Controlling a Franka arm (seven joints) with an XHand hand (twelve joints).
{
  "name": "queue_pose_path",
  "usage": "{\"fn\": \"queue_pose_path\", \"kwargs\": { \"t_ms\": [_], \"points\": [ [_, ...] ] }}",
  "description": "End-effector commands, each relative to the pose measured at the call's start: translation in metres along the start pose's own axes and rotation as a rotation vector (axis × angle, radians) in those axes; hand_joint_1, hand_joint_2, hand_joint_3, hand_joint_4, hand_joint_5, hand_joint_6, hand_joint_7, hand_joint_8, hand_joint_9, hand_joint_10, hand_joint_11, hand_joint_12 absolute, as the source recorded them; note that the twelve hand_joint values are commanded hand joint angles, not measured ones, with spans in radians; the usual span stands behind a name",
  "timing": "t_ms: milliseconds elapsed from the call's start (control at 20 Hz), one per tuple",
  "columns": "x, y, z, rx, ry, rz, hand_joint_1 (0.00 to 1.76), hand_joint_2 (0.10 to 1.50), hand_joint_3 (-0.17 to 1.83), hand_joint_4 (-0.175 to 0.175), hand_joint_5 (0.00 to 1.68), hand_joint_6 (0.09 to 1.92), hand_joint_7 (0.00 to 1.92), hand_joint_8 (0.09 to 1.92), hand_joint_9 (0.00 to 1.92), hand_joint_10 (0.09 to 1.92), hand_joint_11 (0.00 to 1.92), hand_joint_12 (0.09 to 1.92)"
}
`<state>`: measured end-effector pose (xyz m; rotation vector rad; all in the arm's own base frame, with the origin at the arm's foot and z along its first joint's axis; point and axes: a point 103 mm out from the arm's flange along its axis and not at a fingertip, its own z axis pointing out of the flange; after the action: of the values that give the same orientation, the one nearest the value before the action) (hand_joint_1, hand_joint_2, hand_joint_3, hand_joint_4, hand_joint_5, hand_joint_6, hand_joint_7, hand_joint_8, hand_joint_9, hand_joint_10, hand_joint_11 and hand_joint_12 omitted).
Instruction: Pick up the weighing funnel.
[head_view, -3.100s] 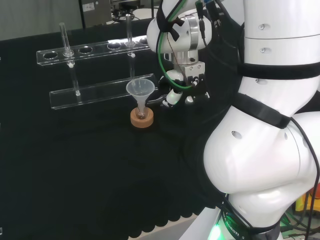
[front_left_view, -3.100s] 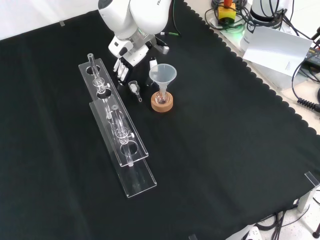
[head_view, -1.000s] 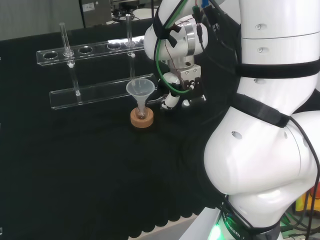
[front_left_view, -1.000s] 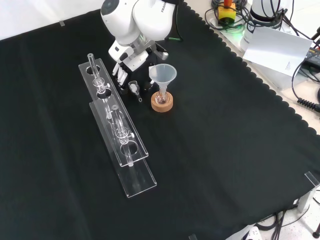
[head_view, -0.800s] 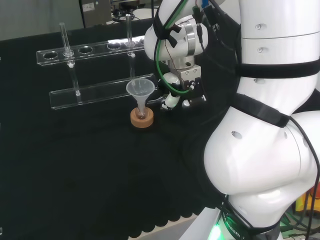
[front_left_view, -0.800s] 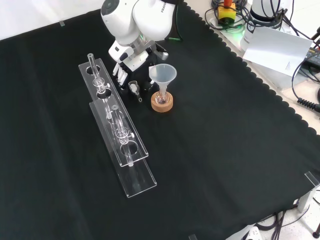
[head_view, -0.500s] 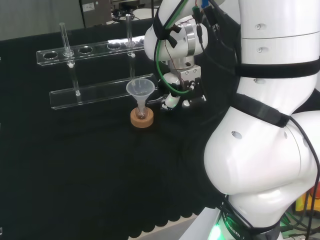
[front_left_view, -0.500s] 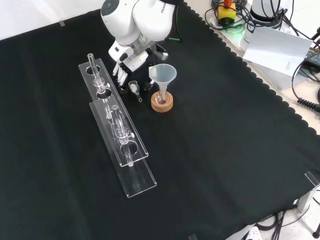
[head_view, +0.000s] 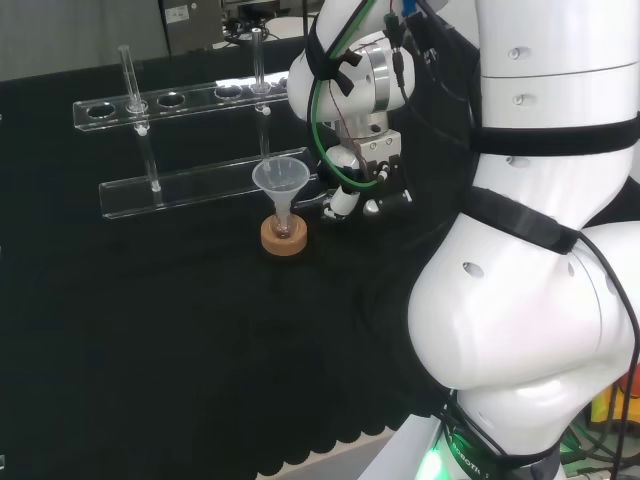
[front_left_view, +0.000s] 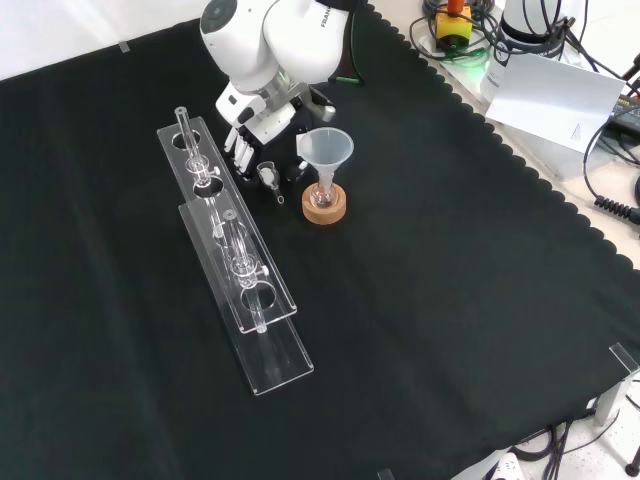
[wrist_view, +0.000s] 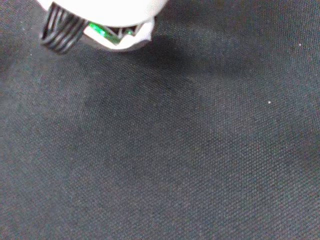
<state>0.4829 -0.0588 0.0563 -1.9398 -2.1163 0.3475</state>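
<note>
A white robot arm reaches over a bench covered in black cloth. Its black and white hand (front_left_view: 256, 128) hangs low over the cloth near the bench's far edge, as the front view shows it.

The small clear scoop-shaped weighing funnel (front_left_view: 268, 175) lies flat on the cloth directly below the hand. It sits between a long clear plastic tube rack (front_left_view: 205, 165) and a large clear cone-shaped funnel (front_left_view: 325, 148). That funnel stands mouth up with its stem in a small flask (front_left_view: 323, 192) on a tan cork ring (front_left_view: 325, 208).

Compared with three seconds ago, the hand has dropped lower and closed in on the weighing funnel. Its pale fingers (front_left_view: 241, 152) now point down on the rack side. A dark part, probably the thumb (front_left_view: 292, 171), sits near the cloth on the funnel side. In the last half second it has hardly moved.

The fingers look partly closed, bracketing the piece without gripping it. Whether any fingertip touches the glass cannot be told.

The approach looks finished, and closing the fingers and lifting seem to remain. The weighing funnel has not shifted from its spot.

The wrist view shows black cloth weave beneath a blurred white part of the hand (wrist_view: 100, 15).
</note>
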Motion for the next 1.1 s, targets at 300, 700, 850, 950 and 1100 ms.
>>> {"fn": "queue_pose_path", "kwargs": {
  "t_ms": [300,700,850,950,1100],
  "points": [
    [-0.004,0.0015,0.0032,0.005,-0.002,-0.002,0.99,0.64,0.72,0.013,0.68,0.84,0.65,0.73,0.85,0.54,0.53,1.25],
    [-0.0052,-0.0004,0.0019,-0.024,-0.034,0.017,1.08,0.81,0.52,0.097,1.03,0.96,0.78,0.73,0.98,0.48,0.77,1.09],
    [-0.0071,-0.0011,0.0004,-0.014,-0.04,0.019,1.11,0.78,0.59,0.044,1.08,0.97,0.85,0.74,1.05,0.44,0.88,1.01],
    [-0.0085,-0.0013,-0.0008,-0.01,-0.043,0.021,1.11,0.77,0.61,0.033,1.08,0.98,0.86,0.75,1.06,0.43,0.9,1.0],
    [-0.0077,-0.0015,-0.0023,-0.011,-0.053,0.026,1.12,0.76,0.63,0.023,1.09,0.98,0.86,0.75,1.07,0.43,0.92,0.99]
  ]
}}
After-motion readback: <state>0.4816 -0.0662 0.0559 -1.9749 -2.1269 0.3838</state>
